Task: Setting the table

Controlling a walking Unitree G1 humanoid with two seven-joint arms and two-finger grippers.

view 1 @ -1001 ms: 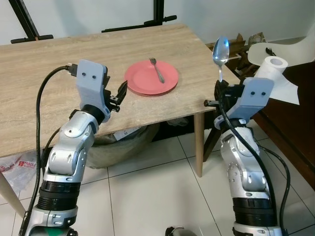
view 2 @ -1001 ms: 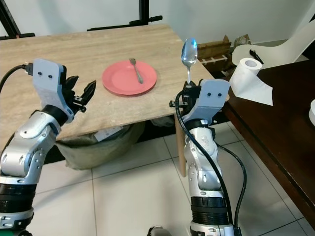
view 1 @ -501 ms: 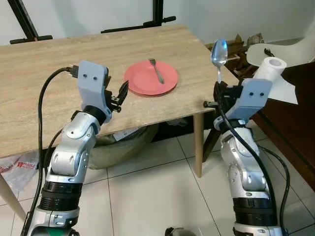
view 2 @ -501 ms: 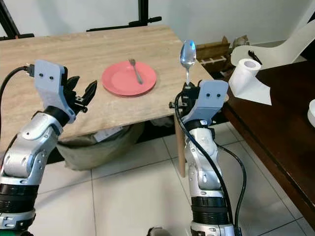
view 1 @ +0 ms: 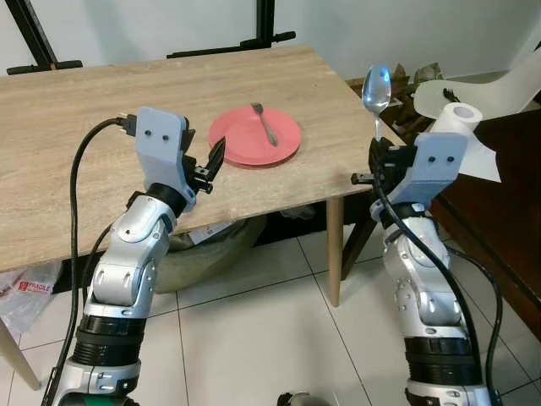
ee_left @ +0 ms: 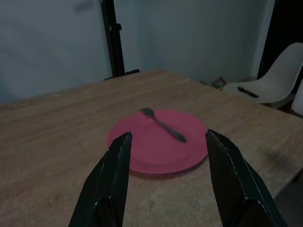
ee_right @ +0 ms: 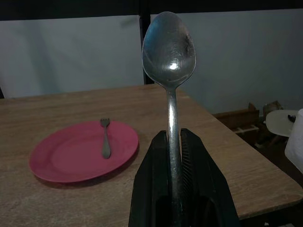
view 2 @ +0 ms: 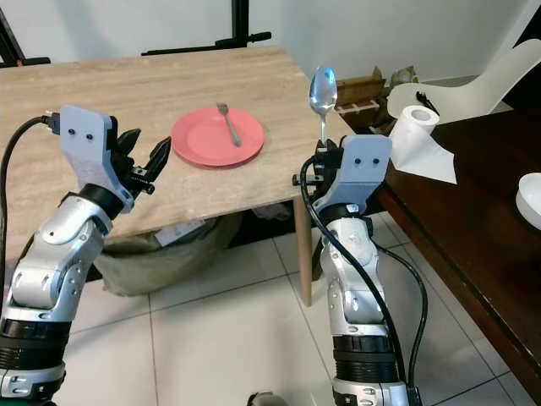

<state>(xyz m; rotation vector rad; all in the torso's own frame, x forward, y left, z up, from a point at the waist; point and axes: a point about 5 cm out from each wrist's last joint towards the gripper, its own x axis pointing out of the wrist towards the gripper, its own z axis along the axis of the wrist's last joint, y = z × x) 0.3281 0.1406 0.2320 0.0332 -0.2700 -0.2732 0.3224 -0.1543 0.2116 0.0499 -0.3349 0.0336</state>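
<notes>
A red plate (view 1: pixel 241 145) lies near the right end of the wooden table (view 1: pixel 101 110), with a metal fork (view 1: pixel 265 123) resting on it. My right gripper (view 1: pixel 378 150) is shut on the handle of a silver spoon (view 1: pixel 376 86), held upright beyond the table's right corner. In the right wrist view the spoon (ee_right: pixel 169 52) rises between the fingers (ee_right: pixel 151 165). My left gripper (view 1: pixel 211 159) is open, low over the table's front edge, left of the plate (ee_left: pixel 147 156), pointing at it.
A dark wooden table (view 2: pixel 473 228) stands to the right, with a paper towel roll (view 2: pixel 418 131) and a white bowl (view 2: pixel 531 194) on it. A white chair (view 1: pixel 473 85) is behind it. A sack (view 1: pixel 203 249) lies under the wooden table. Tiled floor (view 1: pixel 270 338) lies in front.
The camera has shifted, so the whole scene sits slightly left and lower. My left gripper has edged a little closer to the plate. The spoon stays upright in my right gripper.
</notes>
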